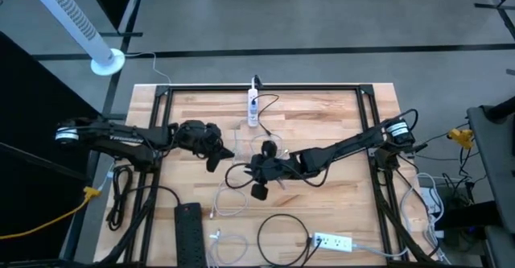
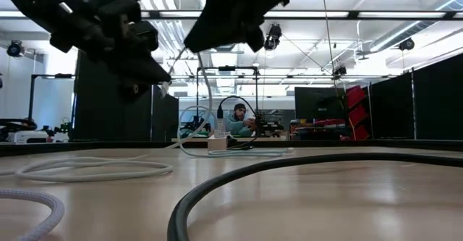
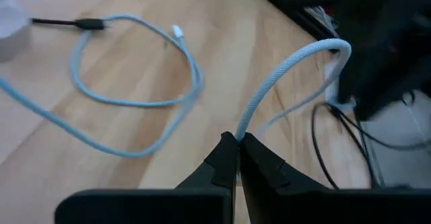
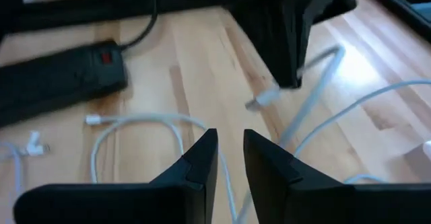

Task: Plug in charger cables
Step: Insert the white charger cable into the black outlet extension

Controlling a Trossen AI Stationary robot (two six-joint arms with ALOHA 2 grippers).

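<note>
Gripping white cable (image 3: 283,72) — left pincer (image 3: 237,158) (closed)

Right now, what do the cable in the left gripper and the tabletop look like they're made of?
The white cable, pinched in the left gripper, looks fabric-braided: a fine woven texture runs along its matte sheath, so probably nylon braid rather than smooth plastic. The tabletop appears to be wood, likely butcher block: light joined strips with visible grain and a slight sheen. The right gripper hangs open nearby.

Three power strips (image 1: 253,107), two arms (image 1: 121,139), perhaps five charger cables (image 1: 229,204).
</note>
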